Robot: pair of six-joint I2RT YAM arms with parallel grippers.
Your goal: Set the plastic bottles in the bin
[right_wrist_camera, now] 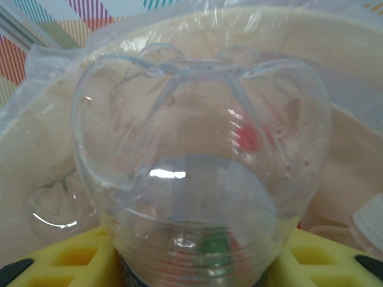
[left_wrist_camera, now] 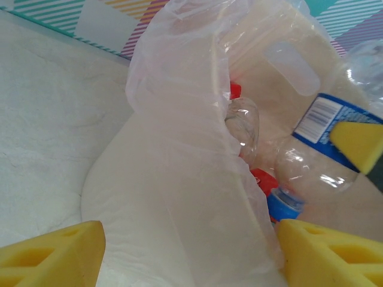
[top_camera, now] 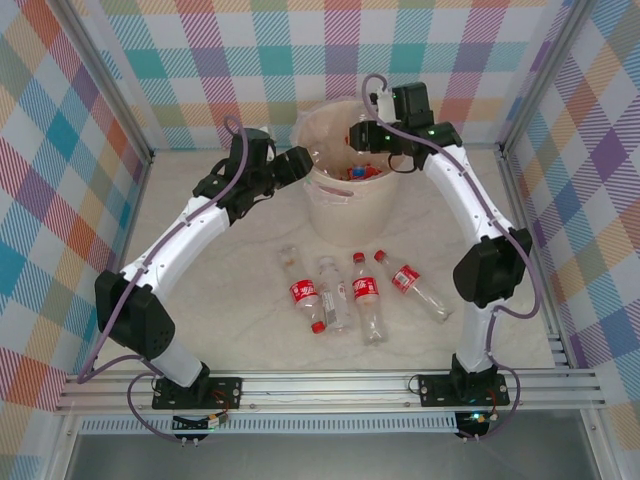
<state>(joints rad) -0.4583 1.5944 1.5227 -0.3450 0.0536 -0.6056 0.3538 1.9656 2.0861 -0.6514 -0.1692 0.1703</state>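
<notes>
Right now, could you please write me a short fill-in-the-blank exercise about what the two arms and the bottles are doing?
1. The right gripper holds a clear bottle over the ____.
2. The left gripper is empty, with its jaws ____.
3. On the table, in front of the arms, lie ____ bottles.
Missing words: bin; open; four.
</notes>
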